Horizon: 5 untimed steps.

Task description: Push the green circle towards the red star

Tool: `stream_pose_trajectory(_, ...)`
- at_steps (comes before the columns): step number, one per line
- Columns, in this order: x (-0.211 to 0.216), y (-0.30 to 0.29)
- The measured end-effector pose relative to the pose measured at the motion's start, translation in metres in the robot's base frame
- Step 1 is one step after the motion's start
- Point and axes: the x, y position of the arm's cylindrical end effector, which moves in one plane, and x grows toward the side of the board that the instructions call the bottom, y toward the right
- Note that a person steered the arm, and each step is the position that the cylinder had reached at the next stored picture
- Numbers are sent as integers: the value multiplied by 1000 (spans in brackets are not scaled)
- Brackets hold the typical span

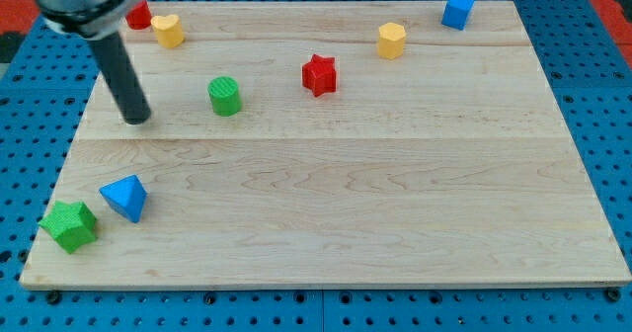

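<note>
Now, camera view: my tip [138, 121] on wooden board [395, 233], near green circle [225, 96], on its view-left side, not touching. No pincer on rod; nothing held. Red star [319, 75] to view's right of circle, apart.

Single camera — high, angled down across the wooden board [326, 213] from its near long edge, whole board in frame, blue pegboard [602, 105] around it.
</note>
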Motion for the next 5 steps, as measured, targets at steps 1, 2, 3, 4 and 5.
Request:
stream_pose_trajectory(1,-32,13)
stream_pose_trajectory(2,-37,73)
stream_pose_trajectory(3,-32,133)
stream_pose_trajectory(4,-34,136)
stream_pose_trajectory(5,-72,93)
